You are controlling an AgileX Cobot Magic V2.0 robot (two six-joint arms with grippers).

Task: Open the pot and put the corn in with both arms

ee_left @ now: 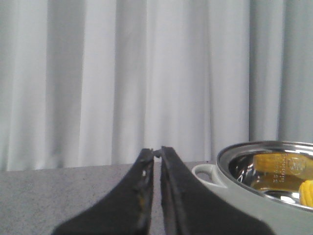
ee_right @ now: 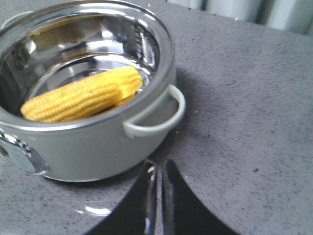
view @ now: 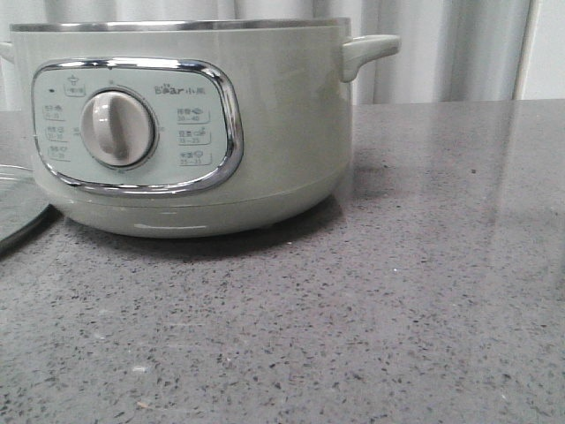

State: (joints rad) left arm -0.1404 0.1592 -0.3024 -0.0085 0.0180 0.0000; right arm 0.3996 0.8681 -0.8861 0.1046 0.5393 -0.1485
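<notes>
Corn point(ee_right: 80, 100) lies inside the open pot point(ee_right: 98, 142).

your left gripper point(ee_left: 157, 152) shows its two black fingers point(ee_left: 139, 196) pressed nearly together, only a thin slit between them, with nothing held. behind them hangs a pale pleated curtain point(ee_left: 122, 78) above the grey speckled surface point(ee_left: 58, 196). just beside the fingers sits the pot point(ee_left: 254, 205), its lid off, one sage-green side handle point(ee_left: 205, 172) toward you and its steel rim point(ee_left: 234, 149) shining. a bit of yellow corn point(ee_left: 307, 192) lies inside, its reflection glowing on the inner wall.
</notes>
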